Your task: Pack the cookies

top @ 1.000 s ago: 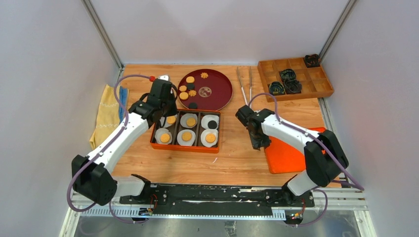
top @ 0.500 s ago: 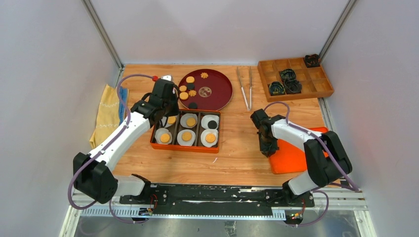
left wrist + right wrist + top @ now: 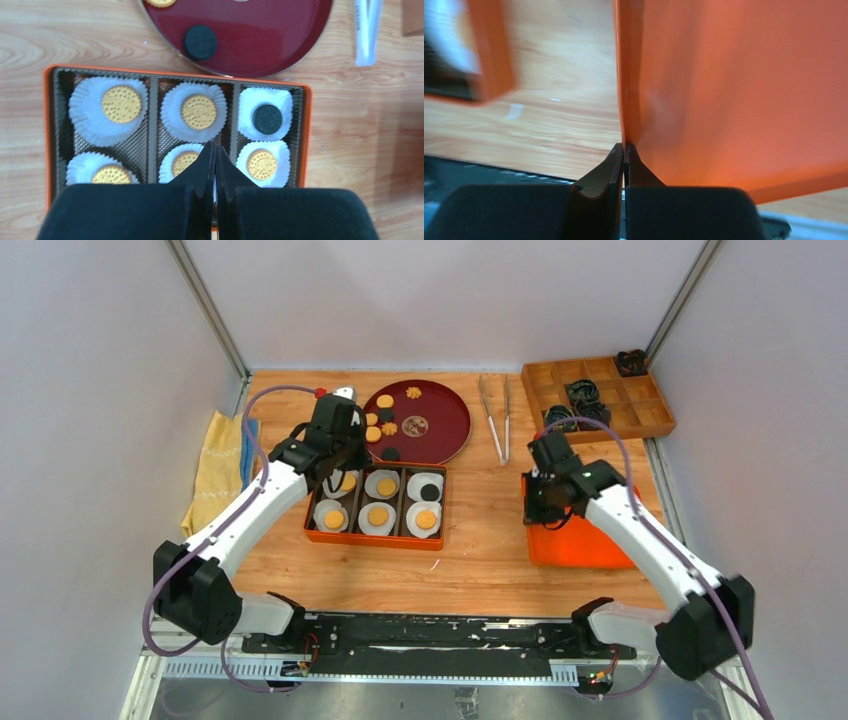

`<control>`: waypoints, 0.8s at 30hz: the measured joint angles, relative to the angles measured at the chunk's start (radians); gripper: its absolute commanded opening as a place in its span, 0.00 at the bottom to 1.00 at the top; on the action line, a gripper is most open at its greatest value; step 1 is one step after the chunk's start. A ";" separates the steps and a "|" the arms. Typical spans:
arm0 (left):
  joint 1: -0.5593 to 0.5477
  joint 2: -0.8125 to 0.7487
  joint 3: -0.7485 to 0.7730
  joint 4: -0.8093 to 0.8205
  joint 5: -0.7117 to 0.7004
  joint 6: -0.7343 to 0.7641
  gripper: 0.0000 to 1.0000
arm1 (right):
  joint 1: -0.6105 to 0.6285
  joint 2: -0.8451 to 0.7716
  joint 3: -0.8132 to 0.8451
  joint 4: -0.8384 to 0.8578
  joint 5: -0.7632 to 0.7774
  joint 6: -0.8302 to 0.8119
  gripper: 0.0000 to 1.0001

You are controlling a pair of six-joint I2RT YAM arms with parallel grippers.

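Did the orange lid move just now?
Yes. The orange lid, pinched by the right tool, moved away from the arm bases, closer to the wooden tray at the back.

White arm links [image 3: 250, 515], black joints [image 3: 190, 595], purple cables [image 3: 243, 438].

No words, numbers or brand names could be read anywhere in the scene. The nearest thing to a sign was a small gold emblem [image 3: 414, 424] at the centre of the dark red plate [image 3: 445, 405], ahead and to the right of the left gripper [image 3: 214, 150], its detail too fine to make out. Faint grey marking on a white tong arm [image 3: 367, 30], far ahead and to the right, was too blurred to read. The golden cookies [image 3: 198, 111] just ahead bore only a stamped pattern.
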 measured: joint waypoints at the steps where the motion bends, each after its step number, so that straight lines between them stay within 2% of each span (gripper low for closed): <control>1: 0.000 0.003 0.004 0.015 0.013 0.000 0.01 | 0.002 -0.041 0.056 -0.013 -0.025 0.000 0.00; 7: 0.000 0.034 0.009 0.106 0.095 -0.004 0.01 | 0.004 -0.158 0.313 -0.006 -0.200 0.001 0.00; 12: 0.000 0.054 0.012 0.171 0.149 -0.002 0.00 | 0.004 -0.179 0.336 0.077 -0.364 0.029 0.00; 18: 0.006 0.052 -0.012 0.336 0.239 -0.001 0.00 | -0.029 -0.193 0.338 0.289 -0.589 0.105 0.00; 24: 0.055 0.052 -0.121 0.588 0.402 -0.060 0.00 | -0.147 -0.128 0.280 0.653 -0.843 0.310 0.00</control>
